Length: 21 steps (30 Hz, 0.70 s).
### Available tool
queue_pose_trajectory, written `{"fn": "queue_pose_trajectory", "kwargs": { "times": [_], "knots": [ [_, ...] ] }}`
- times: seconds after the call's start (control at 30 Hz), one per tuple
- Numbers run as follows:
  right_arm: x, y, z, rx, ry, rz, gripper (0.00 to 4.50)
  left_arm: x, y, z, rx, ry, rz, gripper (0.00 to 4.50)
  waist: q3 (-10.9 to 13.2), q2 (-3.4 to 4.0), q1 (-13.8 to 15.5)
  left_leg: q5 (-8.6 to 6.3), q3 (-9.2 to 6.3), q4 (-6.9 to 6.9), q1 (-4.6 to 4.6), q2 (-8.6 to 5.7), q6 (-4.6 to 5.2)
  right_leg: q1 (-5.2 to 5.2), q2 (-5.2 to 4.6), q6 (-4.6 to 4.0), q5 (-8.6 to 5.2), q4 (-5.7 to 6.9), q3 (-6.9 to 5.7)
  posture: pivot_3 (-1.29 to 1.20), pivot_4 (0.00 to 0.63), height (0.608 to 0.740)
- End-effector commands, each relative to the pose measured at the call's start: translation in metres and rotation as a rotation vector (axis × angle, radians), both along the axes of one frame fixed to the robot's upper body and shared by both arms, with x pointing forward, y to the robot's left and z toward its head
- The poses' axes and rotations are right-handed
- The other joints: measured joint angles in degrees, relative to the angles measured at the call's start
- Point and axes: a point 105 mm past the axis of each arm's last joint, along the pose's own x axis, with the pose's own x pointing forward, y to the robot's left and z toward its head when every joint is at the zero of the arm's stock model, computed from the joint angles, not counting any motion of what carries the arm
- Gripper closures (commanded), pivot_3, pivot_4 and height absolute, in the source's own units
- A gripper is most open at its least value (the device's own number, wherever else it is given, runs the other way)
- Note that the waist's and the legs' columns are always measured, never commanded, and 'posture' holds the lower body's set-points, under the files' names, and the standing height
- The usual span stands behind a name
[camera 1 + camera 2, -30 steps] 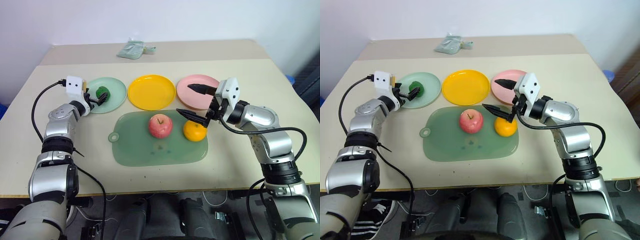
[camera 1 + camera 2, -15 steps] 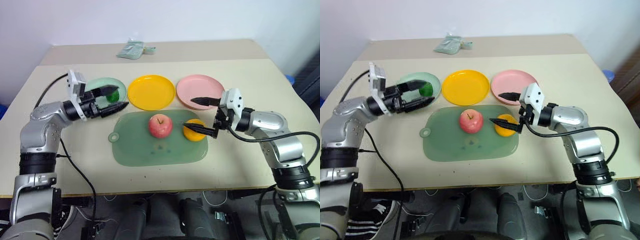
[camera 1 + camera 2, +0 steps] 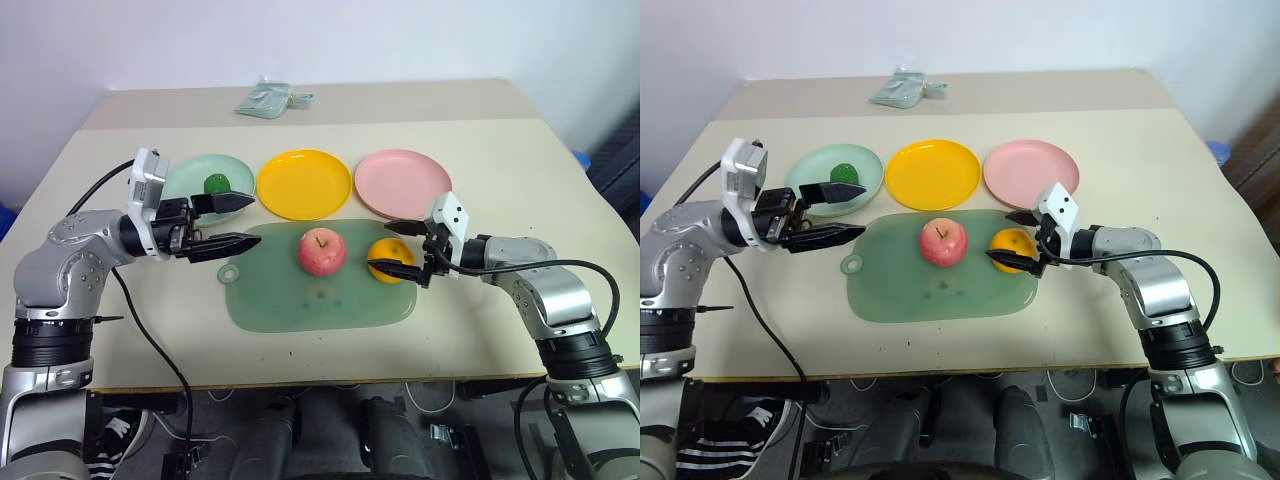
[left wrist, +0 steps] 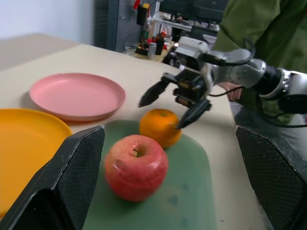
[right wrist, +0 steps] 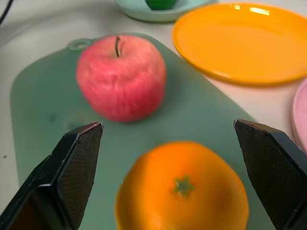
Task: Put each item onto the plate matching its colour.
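The dark green bumpy fruit (image 3: 214,183) lies on the mint green plate (image 3: 185,170). The yellow plate (image 3: 303,183) and the pink plate (image 3: 403,183) hold nothing. On the green mat sit the pinkish-red apple (image 3: 322,251) and the orange (image 3: 392,250). My left gripper (image 3: 255,220) is open, level, pointing right at the mat's left end, just in front of the mint plate. My right gripper (image 3: 378,245) is open, one finger on either side of the orange (image 5: 182,191), with the apple (image 5: 121,79) beyond it.
A translucent green cutting mat (image 3: 300,300) lies in front of the three plates. A pale green packet (image 3: 265,98) sits at the table's far edge. A person in a green top (image 4: 268,28) stands behind my right arm in the left wrist view.
My left gripper drew back from the green fruit on the mint plate and swung round to point right. My right gripper sank from above the orange to straddle it.
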Motion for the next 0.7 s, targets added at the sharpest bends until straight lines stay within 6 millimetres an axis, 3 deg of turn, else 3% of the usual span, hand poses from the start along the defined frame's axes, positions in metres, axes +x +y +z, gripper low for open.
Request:
{"fn": "queue_pose_trajectory", "kwargs": {
  "times": [0.03, 0.27, 0.3, 0.37, 0.47, 0.6, 0.7],
  "knots": [
    [0.000, -0.005, -0.002, -0.066, -0.027, -0.007, 0.00, -0.010, -0.003, 0.008, 0.009, -0.015, -0.046, 0.06, 0.0, 0.00, 0.0, 0.00, 0.00, 0.00, 0.00, 0.00, 0.00, 0.00, 0.00, 0.00, 0.00, 0.00, 0.00, 0.00, 0.150, 0.740],
    [-0.005, -0.008, -0.013, -0.106, 0.020, 0.001, 0.00, -0.009, 0.001, 0.001, 0.024, -0.028, -0.017, 0.06, 0.0, 0.00, -0.1, 0.00, 0.02, 0.00, 0.00, 0.01, 0.00, 0.00, 0.00, 0.00, 0.00, 0.00, 0.02, 0.00, 0.150, 0.740],
    [-0.004, -0.008, -0.013, -0.102, 0.018, -0.002, 0.59, -0.008, 0.002, -0.001, 0.029, -0.036, -0.011, 0.00, 0.0, 0.00, -0.1, 0.00, 0.02, 0.00, 0.00, 0.01, 0.00, -0.01, 0.00, 0.00, 0.00, 0.00, 0.03, 0.00, 0.150, 0.740],
    [-0.003, -0.007, -0.010, -0.087, 0.013, -0.003, 1.17, -0.007, 0.002, -0.003, 0.031, -0.042, -0.004, 0.00, 0.0, 0.00, 0.0, 0.00, 0.02, 0.00, 0.01, 0.03, 0.00, -0.01, 0.02, -0.01, -0.01, -0.01, 0.03, 0.00, 0.150, 0.740],
    [-0.002, -0.005, -0.005, -0.076, -0.008, -0.005, 1.34, -0.005, 0.003, -0.005, 0.031, -0.042, 0.001, 0.00, 0.0, 0.00, 0.1, 0.00, 0.03, 0.00, 0.00, 0.03, 0.00, -0.01, 0.01, -0.01, 0.00, -0.02, 0.03, 0.00, 0.150, 0.740],
    [0.000, -0.002, 0.007, -0.029, -0.039, -0.004, 1.34, -0.002, 0.004, -0.005, 0.030, -0.052, 0.013, 0.00, 0.0, 0.00, 0.0, 0.00, 0.03, 0.00, 0.00, 0.03, 0.00, -0.01, 0.01, -0.02, -0.01, -0.02, 0.03, 0.00, 0.150, 0.740],
    [0.005, 0.006, 0.040, 0.114, -0.098, -0.012, 1.34, 0.005, 0.007, -0.004, 0.012, -0.086, 0.054, 0.00, 0.0, 0.01, 0.0, 0.00, 0.03, -0.01, 0.00, 0.03, 0.00, -0.01, 0.01, -0.02, -0.01, -0.02, 0.03, 0.00, 0.150, 0.740]
  ]
}}
